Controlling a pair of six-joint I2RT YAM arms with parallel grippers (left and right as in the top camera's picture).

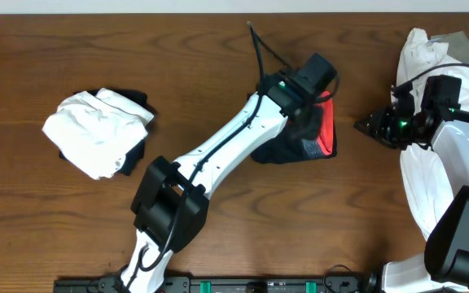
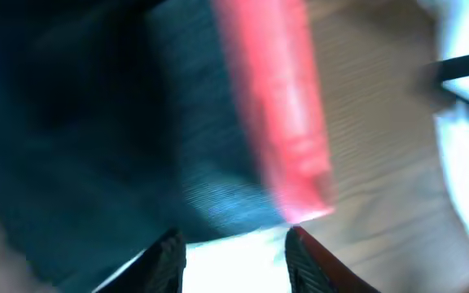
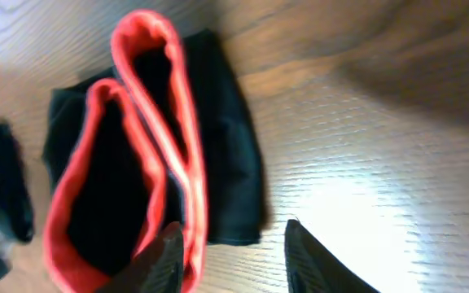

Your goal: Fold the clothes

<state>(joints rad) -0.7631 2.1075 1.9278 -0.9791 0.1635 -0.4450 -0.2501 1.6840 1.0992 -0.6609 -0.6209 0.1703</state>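
Brown wood table [image 1: 55, 220] is carrying it all. Crumpled white garment [image 1: 414, 187] is lying far right under right arm [image 1: 462, 155]; white-over-black bundle [image 1: 96, 130] is sitting left. Folded black trousers with red-edged waistband [image 1: 326, 130] are lying centre-right. Left gripper [image 2: 234, 244] is hovering over them, part-open, empty. Right gripper [image 3: 233, 244] is hanging beside them, part-open, empty.

My surface [image 1: 47, 41] is brown wood, grained, with a soft sheen under the light. The black trousers [image 3: 226, 146] are matt cloth. Their waistband [image 2: 210, 163] is finely ribbed grey, edged in smooth red. The white garment [image 1: 96, 130] is soft, crumpled cloth. My arm shells [image 1: 226, 142] are glossy white plastic, my jaws matt black.
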